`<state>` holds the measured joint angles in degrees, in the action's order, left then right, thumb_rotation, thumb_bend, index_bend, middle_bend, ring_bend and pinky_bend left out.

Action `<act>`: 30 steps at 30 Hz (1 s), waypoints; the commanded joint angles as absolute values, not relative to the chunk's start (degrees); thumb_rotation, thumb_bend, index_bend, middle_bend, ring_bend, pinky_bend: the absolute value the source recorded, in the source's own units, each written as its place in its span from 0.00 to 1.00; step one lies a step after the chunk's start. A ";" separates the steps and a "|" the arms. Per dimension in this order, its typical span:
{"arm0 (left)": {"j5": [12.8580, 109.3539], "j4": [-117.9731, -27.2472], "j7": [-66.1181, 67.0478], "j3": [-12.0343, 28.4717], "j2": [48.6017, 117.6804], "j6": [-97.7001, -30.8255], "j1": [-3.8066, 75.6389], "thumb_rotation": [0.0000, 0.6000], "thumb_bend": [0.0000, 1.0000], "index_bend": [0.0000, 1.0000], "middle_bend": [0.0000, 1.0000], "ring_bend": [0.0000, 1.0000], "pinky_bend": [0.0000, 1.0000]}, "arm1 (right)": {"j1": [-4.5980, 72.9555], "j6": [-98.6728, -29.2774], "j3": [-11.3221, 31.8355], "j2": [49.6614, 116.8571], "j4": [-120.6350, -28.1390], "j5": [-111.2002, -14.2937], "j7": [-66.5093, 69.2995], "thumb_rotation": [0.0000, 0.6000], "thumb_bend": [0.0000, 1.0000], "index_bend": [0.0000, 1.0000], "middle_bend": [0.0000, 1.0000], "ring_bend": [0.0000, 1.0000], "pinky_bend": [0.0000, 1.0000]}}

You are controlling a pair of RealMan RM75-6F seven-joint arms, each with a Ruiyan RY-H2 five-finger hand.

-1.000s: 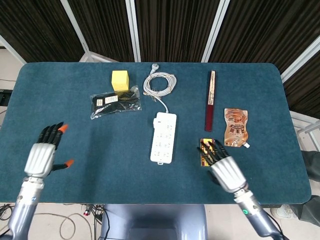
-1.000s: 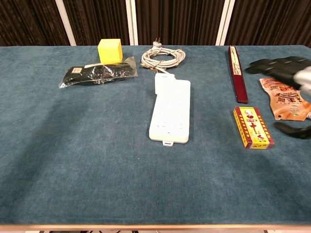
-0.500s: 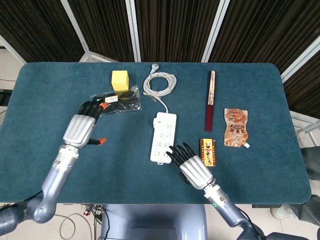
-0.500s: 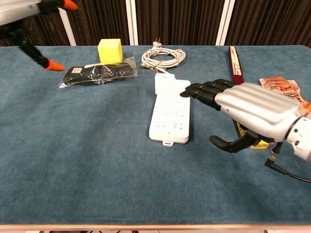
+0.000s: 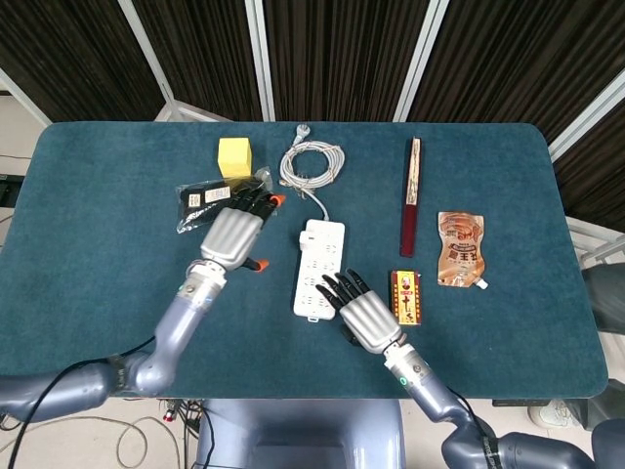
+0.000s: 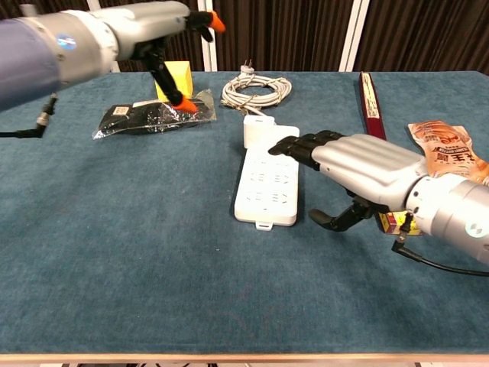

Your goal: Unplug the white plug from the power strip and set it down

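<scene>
The white power strip (image 5: 319,266) (image 6: 267,180) lies lengthwise mid-table. The white plug (image 6: 257,131) (image 5: 323,231) sits in its far end, and its cable runs back to a white coil (image 5: 312,162) (image 6: 257,90). My left hand (image 5: 234,232) (image 6: 145,21) hovers open just left of the strip's far end, its orange-tipped fingers spread, holding nothing. My right hand (image 5: 363,313) (image 6: 359,164) is open at the strip's near right side, with its dark fingers reaching over the strip's right edge. I cannot tell whether they touch it.
A yellow cube (image 5: 234,156) (image 6: 173,79) and a black bagged item (image 5: 203,202) (image 6: 145,116) lie at the back left. To the right are a long dark-red box (image 5: 412,195) (image 6: 373,115), a small red-yellow box (image 5: 404,296) and an orange pouch (image 5: 459,249) (image 6: 447,157).
My left hand has swung right, from the table's left side towards the strip's far end. My right hand has edged left, bringing its fingers over the strip.
</scene>
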<state>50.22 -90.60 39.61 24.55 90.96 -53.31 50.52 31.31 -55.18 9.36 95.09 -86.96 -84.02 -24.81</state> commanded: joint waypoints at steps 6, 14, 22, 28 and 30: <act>44.75 -83.37 43.11 23.60 97.29 -51.86 57.38 1.00 0.06 0.12 0.12 0.04 0.09 | 32.73 -54.84 8.52 97.69 -83.70 -83.83 -22.91 1.00 0.51 0.05 0.00 0.00 0.00; 43.27 -79.16 42.42 23.30 100.77 -51.62 60.83 1.00 0.06 0.12 0.12 0.04 0.09 | 33.39 -54.21 7.26 100.06 -80.05 -83.09 -20.95 1.00 0.51 0.08 0.06 0.03 0.03; 42.80 -76.94 41.00 22.53 101.88 -51.41 62.40 1.00 0.06 0.12 0.13 0.04 0.09 | 33.70 -54.05 5.86 102.10 -77.03 -82.97 -18.85 1.00 0.51 0.09 0.07 0.04 0.03; 42.17 -75.70 40.53 21.86 102.39 -50.98 63.38 1.00 0.06 0.13 0.14 0.04 0.09 | 33.94 -54.49 4.95 103.50 -75.64 -83.63 -17.91 1.00 0.51 0.09 0.07 0.04 0.04; 41.96 -75.24 40.31 21.72 102.65 -50.88 63.71 1.00 0.06 0.13 0.14 0.04 0.09 | 33.99 -54.60 4.75 103.81 -75.28 -83.72 -17.63 1.00 0.51 0.09 0.08 0.04 0.04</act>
<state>42.05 -75.37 40.41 21.79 102.54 -50.93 63.59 33.96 -54.55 4.82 103.73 -75.36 -83.67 -17.70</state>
